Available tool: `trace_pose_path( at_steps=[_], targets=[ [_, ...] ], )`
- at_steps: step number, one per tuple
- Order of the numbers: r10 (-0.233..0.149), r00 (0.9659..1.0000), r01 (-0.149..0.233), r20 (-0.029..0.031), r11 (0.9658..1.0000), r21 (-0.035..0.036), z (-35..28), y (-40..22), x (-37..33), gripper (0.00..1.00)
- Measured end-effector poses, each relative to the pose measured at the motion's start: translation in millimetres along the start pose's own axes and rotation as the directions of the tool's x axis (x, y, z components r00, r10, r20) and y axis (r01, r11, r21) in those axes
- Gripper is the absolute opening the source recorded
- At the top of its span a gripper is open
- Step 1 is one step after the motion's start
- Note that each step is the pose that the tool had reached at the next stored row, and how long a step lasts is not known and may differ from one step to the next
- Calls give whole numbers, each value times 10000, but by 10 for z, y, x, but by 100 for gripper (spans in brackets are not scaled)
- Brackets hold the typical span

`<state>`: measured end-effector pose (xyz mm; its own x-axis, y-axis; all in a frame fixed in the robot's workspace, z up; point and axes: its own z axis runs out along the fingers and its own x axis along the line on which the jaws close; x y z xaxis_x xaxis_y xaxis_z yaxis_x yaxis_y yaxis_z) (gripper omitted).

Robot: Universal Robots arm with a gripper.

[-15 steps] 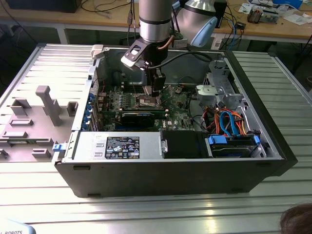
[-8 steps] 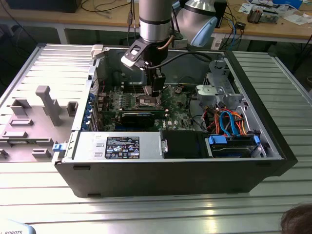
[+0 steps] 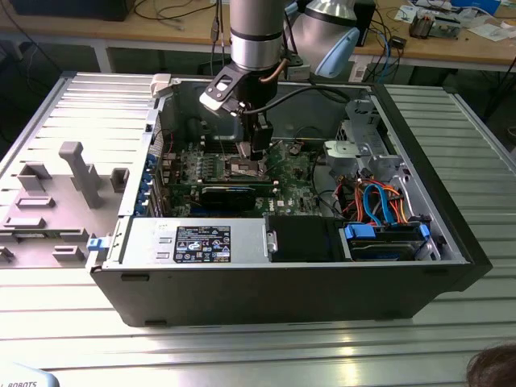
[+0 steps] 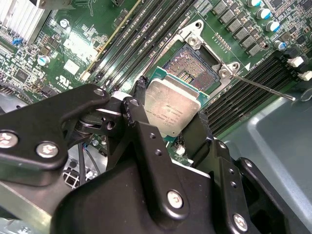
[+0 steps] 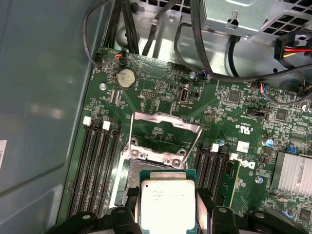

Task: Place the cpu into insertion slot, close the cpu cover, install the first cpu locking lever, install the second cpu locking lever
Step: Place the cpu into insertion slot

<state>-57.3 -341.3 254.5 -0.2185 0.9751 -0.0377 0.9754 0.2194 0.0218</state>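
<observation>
While the end effector (image 4: 170,111) clamps the cpu (image 4: 174,108) by its edges, the chip hangs just above the insertion slot (image 4: 192,66), not yet seated. Beyond it the cpu cover (image 5: 168,122) stands flipped open and a thin locking lever (image 4: 263,87) lies swung out, so I judge that all four steps are still to do. The open computer case (image 3: 282,290) sits on a ribbed metal surface (image 3: 242,355). Farther back, a wooden surface (image 3: 451,44) carries cables and clutter.

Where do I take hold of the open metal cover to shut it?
Likely grip the cover at its free end bar, coming from above on the side away from the socket: it stands tilted open, hinged at the socket's edge. The end effector holds the chip.
</observation>
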Motion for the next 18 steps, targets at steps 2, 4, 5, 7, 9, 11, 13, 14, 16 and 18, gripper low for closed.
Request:
trace_pose_path(
  at_steps=[2,4,5,7,9,11,13,14,16,18],
  targets=[
    [29,10000,-29,4,10000,2,1,0,0,55],
    [53,10000,-53,5,10000,3,2,0,0,55],
    [69,10000,-69,7,10000,4,3,0,0,55],
    [96,10000,-96,9,10000,4,5,0,0,55],
    [139,9999,-139,11,9999,7,6,0,0,55],
    [168,9999,-168,13,9999,8,8,0,0,55],
    [211,9998,-211,15,9998,10,10,0,0,55],
    [227,9997,-227,16,9997,11,11,0,0,55],
    [273,9996,-273,19,9996,13,13,0,0,55],
    [312,9995,-312,20,9995,15,15,0,1,55]
  ],
)
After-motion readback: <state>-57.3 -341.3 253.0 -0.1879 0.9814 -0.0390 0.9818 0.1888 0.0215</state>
